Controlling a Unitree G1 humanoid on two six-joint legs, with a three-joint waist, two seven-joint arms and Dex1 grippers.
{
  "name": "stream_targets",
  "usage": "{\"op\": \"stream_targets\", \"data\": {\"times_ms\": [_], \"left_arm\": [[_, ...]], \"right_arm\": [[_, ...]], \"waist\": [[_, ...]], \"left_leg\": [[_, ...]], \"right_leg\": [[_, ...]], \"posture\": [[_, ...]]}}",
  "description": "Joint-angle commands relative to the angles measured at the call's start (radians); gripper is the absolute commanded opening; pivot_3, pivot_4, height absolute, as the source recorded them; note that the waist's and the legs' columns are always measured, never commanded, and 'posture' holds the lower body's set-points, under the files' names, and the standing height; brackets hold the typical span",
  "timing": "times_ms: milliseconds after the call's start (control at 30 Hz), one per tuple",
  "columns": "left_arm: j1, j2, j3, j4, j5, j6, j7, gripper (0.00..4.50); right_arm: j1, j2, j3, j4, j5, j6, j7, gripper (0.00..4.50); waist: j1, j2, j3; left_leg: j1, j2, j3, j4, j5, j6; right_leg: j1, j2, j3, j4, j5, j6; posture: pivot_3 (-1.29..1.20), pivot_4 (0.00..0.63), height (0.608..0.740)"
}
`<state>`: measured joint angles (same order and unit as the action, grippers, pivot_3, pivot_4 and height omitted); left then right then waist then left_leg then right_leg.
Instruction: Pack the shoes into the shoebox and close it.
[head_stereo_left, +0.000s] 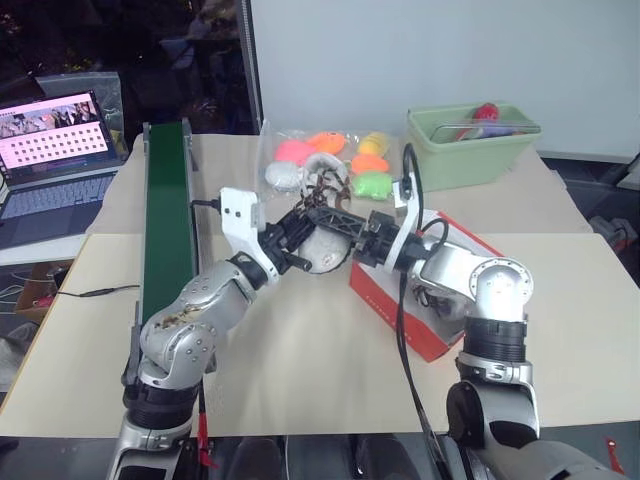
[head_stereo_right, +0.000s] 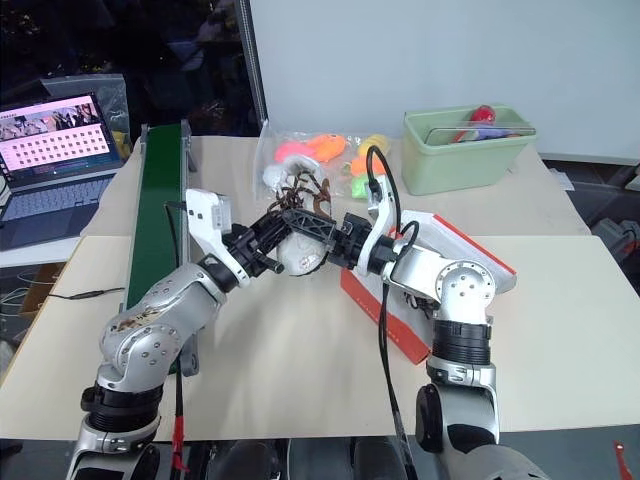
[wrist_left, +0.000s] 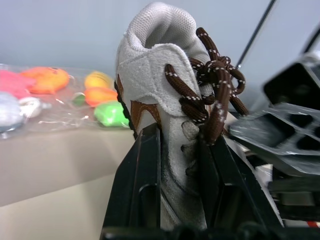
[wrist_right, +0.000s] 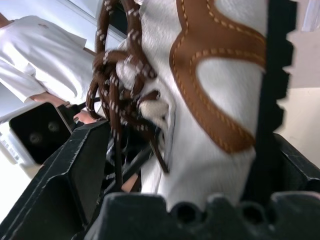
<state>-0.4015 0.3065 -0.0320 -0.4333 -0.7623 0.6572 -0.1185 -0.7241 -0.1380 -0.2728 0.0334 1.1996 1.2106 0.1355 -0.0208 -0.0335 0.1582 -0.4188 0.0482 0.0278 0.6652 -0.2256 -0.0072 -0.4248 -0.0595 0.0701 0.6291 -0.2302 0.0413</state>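
Whitish-grey suede, brown trim and dark brown laces: one shoe (wrist_left: 165, 95) is up in the air above the tabletop (head_stereo_left: 300, 370), pinched tight at its lower part by the left pincer (head_stereo_left: 292, 238), whose fingers (wrist_left: 142, 185) press its two sides. The right pincer (head_stereo_right: 318, 232) faces it from the other side with its jaws wide open, straddling the same shoe; in the right wrist view the shoe lies between its fingers (wrist_right: 272, 100), but I cannot tell whether they press it yet. This looks like a hand-over in mid-air, left to right.

The orange-red shoebox (head_stereo_left: 395, 305) sits just behind and beneath the right pincer, under that forearm; whether its lid is up cannot be made out. The other shoe is already inside it.

By my reading the task is about half done: this shoe is lifted but not yet boxed. Left to do: pass or carry it into the shoebox, then fold the lid shut.
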Motion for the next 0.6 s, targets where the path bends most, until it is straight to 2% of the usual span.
{"op": "stream_targets", "data": {"times_ms": [33, 67, 400, 467, 600], "left_arm": [[-0.032, -0.006, 0.016, -0.036, 0.012, -0.001, -0.020, 1.03], [-0.032, -0.008, 0.018, -0.035, 0.017, 0.000, -0.021, 0.99], [-0.017, -0.020, 0.026, -0.053, 0.042, 0.009, -0.022, 0.99], [-0.014, -0.021, 0.027, -0.060, 0.042, 0.013, -0.019, 0.99], [-0.013, -0.023, 0.031, -0.065, 0.043, 0.018, -0.018, 0.99]], "right_arm": [[-0.032, 0.007, -0.039, 0.001, 0.042, -0.025, -0.009, 4.50], [-0.033, 0.008, -0.043, 0.004, 0.043, -0.026, -0.011, 3.98], [-0.035, 0.019, -0.078, 0.000, 0.077, -0.038, -0.028, 0.86], [-0.030, 0.021, -0.082, -0.010, 0.089, -0.040, -0.036, 0.58], [-0.025, 0.024, -0.080, -0.020, 0.100, -0.045, -0.050, 0.57]], "waist": [[0.000, 0.000, 0.000], [0.000, 0.000, 0.000], [0.000, 0.000, 0.000], [0.000, 0.000, 0.000], [0.000, 0.000, 0.000]], "left_leg": [[0.000, 0.000, 0.000, 0.000, 0.000, 0.000], [0.000, 0.000, 0.000, 0.000, 0.000, 0.000], [-0.001, 0.000, 0.000, 0.000, 0.000, 0.000], [-0.001, 0.000, 0.000, 0.000, 0.000, 0.000], [-0.001, 0.000, 0.000, 0.000, 0.000, 0.000]], "right_leg": [[0.000, 0.000, 0.000, 0.000, 0.000, 0.000], [0.000, 0.000, 0.000, 0.000, 0.000, 0.000], [0.000, 0.000, 0.000, 0.000, 0.000, 0.000], [0.000, 0.000, 0.000, 0.000, 0.000, 0.000], [0.000, 0.000, 0.000, 0.000, 0.000, 0.000]], "posture": [[0.00, 0.150, 0.729], [0.00, 0.150, 0.729], [0.00, 0.150, 0.729], [0.00, 0.150, 0.729], [0.00, 0.150, 0.729]]}}
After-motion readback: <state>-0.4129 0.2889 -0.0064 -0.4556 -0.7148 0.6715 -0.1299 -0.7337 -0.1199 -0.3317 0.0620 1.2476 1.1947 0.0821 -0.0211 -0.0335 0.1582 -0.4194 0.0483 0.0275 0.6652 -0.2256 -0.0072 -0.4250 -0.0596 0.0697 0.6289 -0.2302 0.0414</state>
